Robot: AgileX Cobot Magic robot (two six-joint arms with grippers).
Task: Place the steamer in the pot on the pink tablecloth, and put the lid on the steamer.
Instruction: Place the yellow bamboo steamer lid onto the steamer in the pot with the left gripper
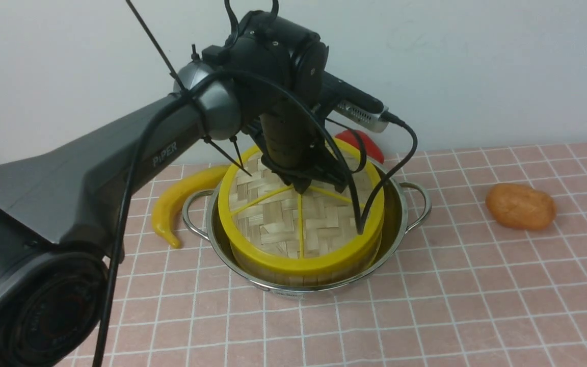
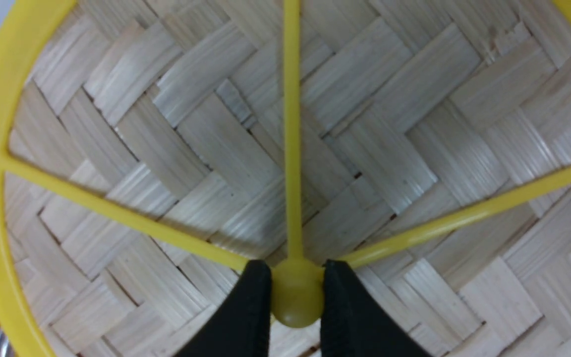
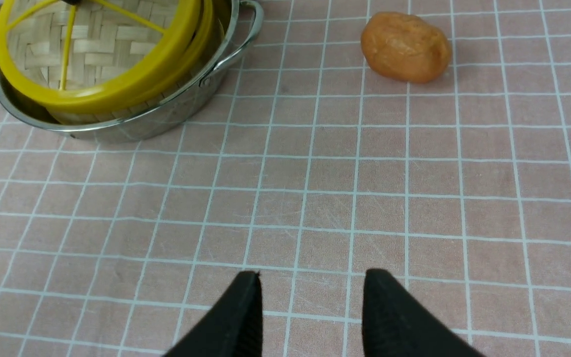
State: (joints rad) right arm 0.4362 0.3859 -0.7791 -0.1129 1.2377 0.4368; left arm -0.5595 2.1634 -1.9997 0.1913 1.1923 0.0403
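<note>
The woven lid [image 1: 283,224] with its yellow rim lies on top of the steamer [image 1: 293,279], whose slatted wall shows just below it. The steamer stands inside the steel pot [image 1: 400,214] on the pink tablecloth [image 1: 426,306]. My left gripper [image 1: 301,186] reaches down from above and is shut on the lid's yellow hub, where the spokes meet, with one finger on each side [image 2: 297,277]. My right gripper [image 3: 310,282] is open and empty above bare cloth, a good way off from the pot [image 3: 166,116] and lid [image 3: 102,44]. It is out of the front view.
A yellow banana-shaped thing [image 1: 181,199] lies against the pot's left side. Behind the pot a red object [image 1: 367,142] shows in part. An orange potato-like lump [image 1: 520,206] sits on the cloth to the right, also in the right wrist view [image 3: 405,47].
</note>
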